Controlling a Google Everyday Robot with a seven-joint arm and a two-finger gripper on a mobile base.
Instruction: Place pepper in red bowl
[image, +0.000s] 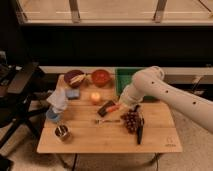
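The pepper (113, 108) is slim and orange-red. It sticks out to the left from my gripper (120, 106), which is shut on it and holds it well above the middle of the wooden table (85, 140). The red bowl (100, 77) stands at the back of the table, up and to the left of the gripper and apart from it. My white arm (150, 90) comes in from the right.
A dark maroon bowl (74, 77) stands left of the red bowl and a green bin (125, 75) to its right. A round yellow-orange fruit (95, 97), a black object (105, 108), grapes (131, 120), cutlery (106, 121), a blue sponge (72, 93), a white cloth (57, 100) and a metal cup (62, 132) lie around.
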